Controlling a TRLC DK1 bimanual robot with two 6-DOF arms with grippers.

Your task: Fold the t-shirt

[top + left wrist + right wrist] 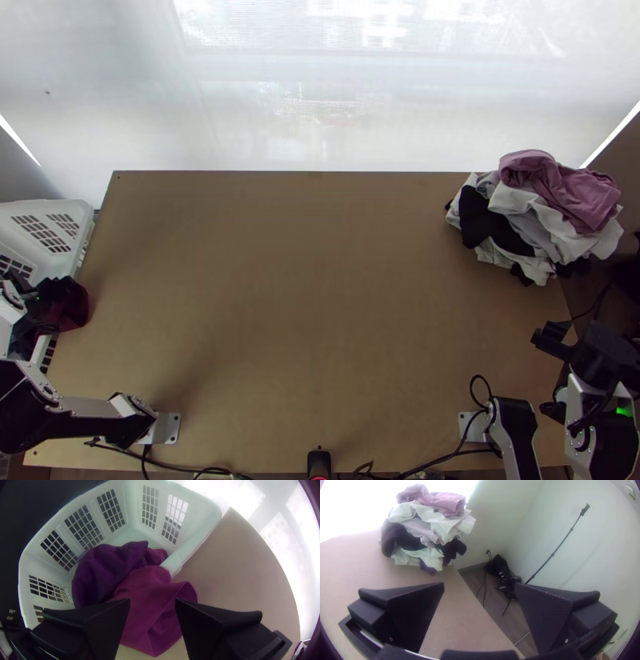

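While the left gripper (152,600) hangs open over the magenta t-shirt (146,590), bunched across the rim of the white basket (200,516), and the right gripper (480,586) gapes too, stowing seems in hand, the overhang wanting tucking in before the clothes pile (524,220) is tackled.

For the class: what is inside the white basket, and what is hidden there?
In the white basket lies bunched purple and magenta cloth, partly over its rim. Whatever lies beneath the cloth is covered.
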